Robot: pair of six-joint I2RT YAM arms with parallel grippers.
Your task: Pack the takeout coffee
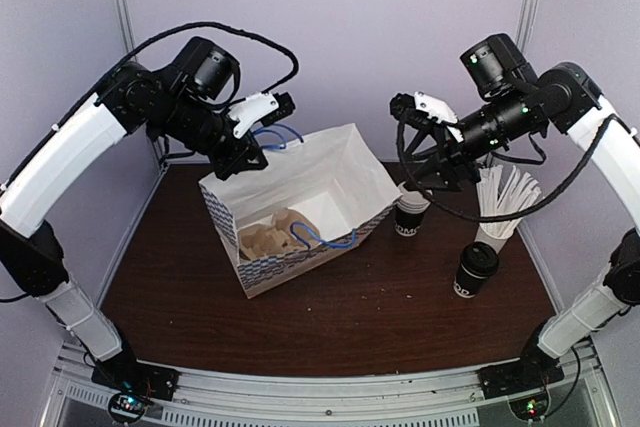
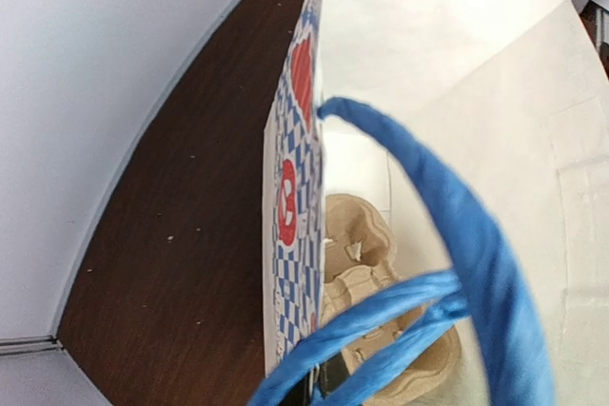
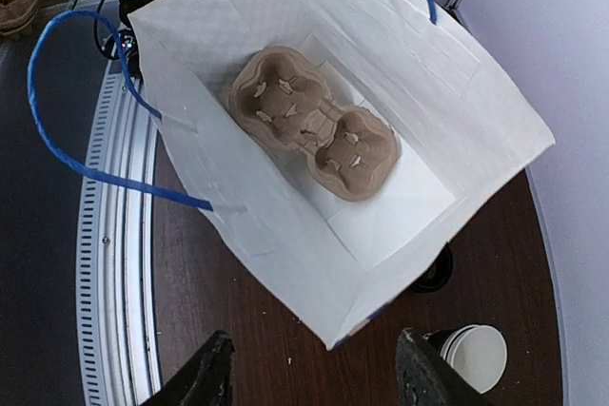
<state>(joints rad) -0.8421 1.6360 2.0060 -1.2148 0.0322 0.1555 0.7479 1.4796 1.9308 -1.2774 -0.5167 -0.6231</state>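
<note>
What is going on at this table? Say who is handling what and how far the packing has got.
The left arm holds up the rim of the white paper bag, jaws shut on it, so the bag gapes open. An empty cardboard cup carrier lies inside. The right arm hovers beside the bag, jaws open and empty. The lidded black coffee cup stands on the table, not yet packed.

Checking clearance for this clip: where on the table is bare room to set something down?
Bare tabletop runs along the near edge, between the paper bag and the lidded coffee cup, and left of the bag. The right rear is crowded: cup stack, straw cup.
</note>
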